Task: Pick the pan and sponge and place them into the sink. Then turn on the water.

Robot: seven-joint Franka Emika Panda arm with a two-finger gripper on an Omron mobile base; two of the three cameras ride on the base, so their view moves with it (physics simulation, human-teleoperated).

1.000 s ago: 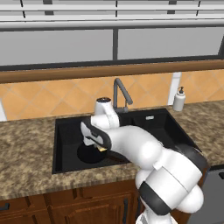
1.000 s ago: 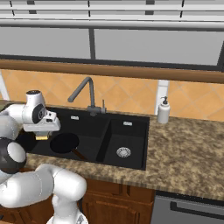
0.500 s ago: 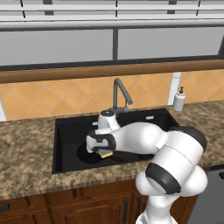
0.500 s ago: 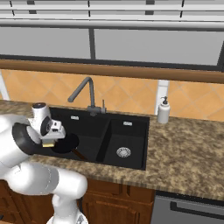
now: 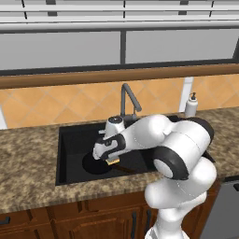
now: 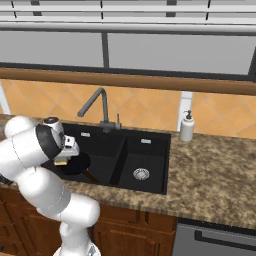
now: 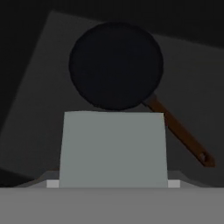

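The gripper (image 5: 111, 158) is shown lowered into the large basin of the sink (image 5: 70, 140), its jaws clasped across the sponge (image 7: 113, 148), whose grey-blue scrub face is turned toward the hand camera and whose yellow body (image 5: 112, 161) is glimpsed beneath the hand. Directly below and just beyond the held sponge, the pan (image 7: 116, 65) is seen lying flat on the basin floor, its thin handle (image 7: 179, 132) pointing away to one side. The first placement is therefore judged complete; the sponge is carried over the basin but not yet let go, and the water is not yet turned on. Behind the hand, the gooseneck faucet (image 6: 95, 100) is mounted at the rear rim of the sink, and no stream is visible at its spout. Farther to the side, past the smaller basin and its silver drain (image 6: 141, 174), a white soap dispenser (image 6: 187, 127) stands on the speckled stone counter (image 6: 210, 175). The scene is closed by an orange tiled backsplash (image 5: 60, 105), a wooden ledge and a window.
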